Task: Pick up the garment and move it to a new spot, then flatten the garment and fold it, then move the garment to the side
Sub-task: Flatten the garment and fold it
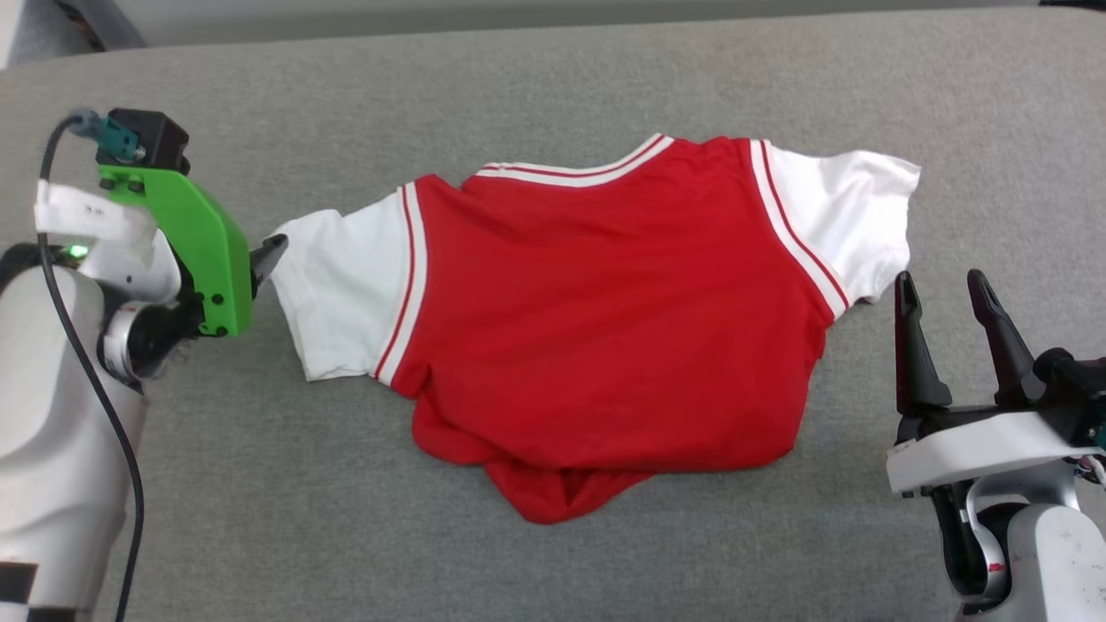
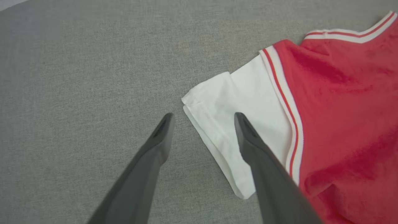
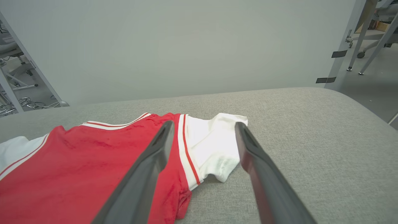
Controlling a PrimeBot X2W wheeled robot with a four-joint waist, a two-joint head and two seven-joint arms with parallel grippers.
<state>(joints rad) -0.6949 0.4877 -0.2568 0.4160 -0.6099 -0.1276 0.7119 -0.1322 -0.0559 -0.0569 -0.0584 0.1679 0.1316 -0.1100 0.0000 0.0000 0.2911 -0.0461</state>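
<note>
The garment (image 1: 605, 302) lies spread on the grey padded surface (image 1: 553, 78), plain red side up, collar toward the far edge, a white sleeve out to each side. Its near hem is bunched and tucked under. My left gripper (image 1: 268, 257) hovers at the end of the left sleeve. In the left wrist view its fingers (image 2: 203, 116) stand open over that sleeve's edge (image 2: 217, 105), holding nothing. My right gripper (image 1: 940, 281) stands open just right of and below the right sleeve. In the right wrist view (image 3: 204, 125) it points at that sleeve (image 3: 214, 146), apart from it.
The grey surface stretches wide on all sides of the garment, with its far edge (image 1: 518, 22) along the top of the head view. Beyond it stand a pale wall (image 3: 186, 46), metal frame legs (image 3: 354, 34) at the right and cables on the floor (image 3: 18, 104) at the left.
</note>
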